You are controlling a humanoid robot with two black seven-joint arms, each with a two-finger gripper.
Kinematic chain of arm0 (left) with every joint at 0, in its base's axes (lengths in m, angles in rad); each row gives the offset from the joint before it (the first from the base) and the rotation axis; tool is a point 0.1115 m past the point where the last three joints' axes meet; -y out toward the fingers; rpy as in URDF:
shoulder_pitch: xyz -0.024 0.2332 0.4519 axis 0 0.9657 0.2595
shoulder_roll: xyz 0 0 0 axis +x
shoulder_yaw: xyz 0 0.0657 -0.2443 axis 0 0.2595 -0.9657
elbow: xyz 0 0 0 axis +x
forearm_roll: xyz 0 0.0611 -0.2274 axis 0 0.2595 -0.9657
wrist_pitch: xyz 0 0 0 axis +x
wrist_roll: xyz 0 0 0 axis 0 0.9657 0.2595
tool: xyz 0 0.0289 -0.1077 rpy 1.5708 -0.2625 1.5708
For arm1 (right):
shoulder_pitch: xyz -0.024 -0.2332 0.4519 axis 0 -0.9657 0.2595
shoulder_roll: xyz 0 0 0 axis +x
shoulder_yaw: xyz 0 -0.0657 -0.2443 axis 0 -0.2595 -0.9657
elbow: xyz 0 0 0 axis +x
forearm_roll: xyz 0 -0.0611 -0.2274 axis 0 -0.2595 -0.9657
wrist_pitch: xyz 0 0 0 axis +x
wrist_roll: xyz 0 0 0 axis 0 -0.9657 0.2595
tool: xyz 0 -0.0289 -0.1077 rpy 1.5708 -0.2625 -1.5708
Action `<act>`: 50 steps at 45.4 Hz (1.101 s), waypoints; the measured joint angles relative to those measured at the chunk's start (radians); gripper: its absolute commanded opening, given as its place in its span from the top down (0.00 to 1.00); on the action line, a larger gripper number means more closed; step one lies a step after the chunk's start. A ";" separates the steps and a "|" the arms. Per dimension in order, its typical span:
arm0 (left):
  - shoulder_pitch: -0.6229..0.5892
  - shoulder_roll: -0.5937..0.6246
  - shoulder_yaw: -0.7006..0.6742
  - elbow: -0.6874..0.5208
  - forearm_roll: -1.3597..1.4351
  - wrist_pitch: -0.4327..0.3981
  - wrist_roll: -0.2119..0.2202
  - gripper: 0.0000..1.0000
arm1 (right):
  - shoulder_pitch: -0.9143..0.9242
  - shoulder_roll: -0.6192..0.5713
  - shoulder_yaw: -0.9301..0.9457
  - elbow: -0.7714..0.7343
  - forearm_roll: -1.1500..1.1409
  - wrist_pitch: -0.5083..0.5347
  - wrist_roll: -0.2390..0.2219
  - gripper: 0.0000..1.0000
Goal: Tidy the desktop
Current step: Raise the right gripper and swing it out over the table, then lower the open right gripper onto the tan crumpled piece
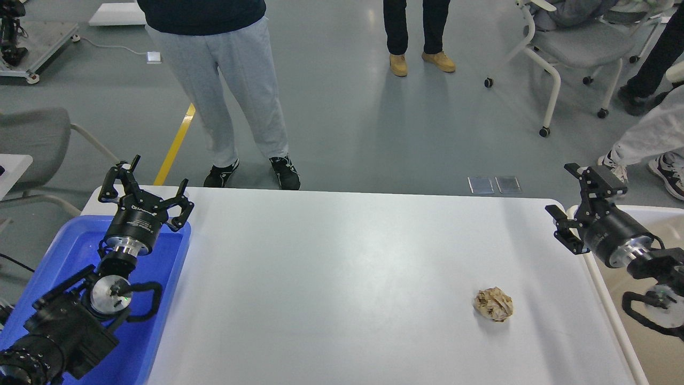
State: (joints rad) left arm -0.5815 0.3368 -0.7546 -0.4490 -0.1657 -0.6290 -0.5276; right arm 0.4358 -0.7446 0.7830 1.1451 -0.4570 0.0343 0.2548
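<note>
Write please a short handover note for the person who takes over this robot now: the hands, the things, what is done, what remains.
Left hand: open, empty, above the blue tray at the desktop's left edge.
Right hand: open, empty, above the beige bin on the right side.
Desktop: one crumpled brown paper ball lies right of centre, nearer the right hand.
Done: cannot be judged from this view.
Left: remove the paper ball, probably into the bin.

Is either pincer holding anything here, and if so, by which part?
Nothing is held. The left pincer and right pincer are both open and empty; the crumpled paper ball lies untouched on the desktop.
</note>
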 measured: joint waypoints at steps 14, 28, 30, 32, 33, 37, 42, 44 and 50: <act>0.000 -0.001 0.000 0.000 0.000 0.000 0.000 0.00 | 0.191 -0.197 -0.275 0.184 -0.057 -0.014 -0.148 0.01; 0.000 -0.001 0.000 0.000 0.000 0.000 0.000 0.00 | 0.348 -0.235 -0.482 0.248 -0.257 -0.017 -0.233 0.01; 0.000 -0.001 0.000 0.000 0.000 0.000 0.000 0.00 | 0.368 -0.236 -0.511 0.252 -0.291 -0.017 -0.238 0.01; 0.000 -0.001 0.000 0.000 0.000 0.000 0.000 0.00 | 0.392 -0.237 -0.547 0.256 -0.331 -0.017 -0.242 0.01; 0.000 -0.001 0.000 0.000 0.000 0.000 0.000 0.00 | 0.405 -0.238 -0.567 0.258 -0.352 -0.017 -0.243 0.01; 0.000 -0.001 0.000 0.000 0.000 0.000 0.000 0.00 | 0.452 -0.239 -0.640 0.263 -0.432 -0.018 -0.248 0.01; 0.000 0.000 0.000 0.000 0.000 0.000 0.000 0.00 | 0.524 -0.236 -0.748 0.267 -0.576 -0.034 -0.251 0.01; 0.000 0.000 0.000 0.000 0.000 0.000 0.000 0.00 | 0.546 -0.230 -0.784 0.268 -0.621 -0.048 -0.252 0.01; 0.000 0.000 0.000 0.000 0.000 0.000 0.000 0.00 | 0.603 -0.205 -0.903 0.270 -0.748 -0.117 -0.254 0.01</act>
State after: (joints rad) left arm -0.5811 0.3365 -0.7547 -0.4490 -0.1656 -0.6290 -0.5277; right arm 1.0388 -0.9492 -0.1199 1.4150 -1.2052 -0.0831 0.0013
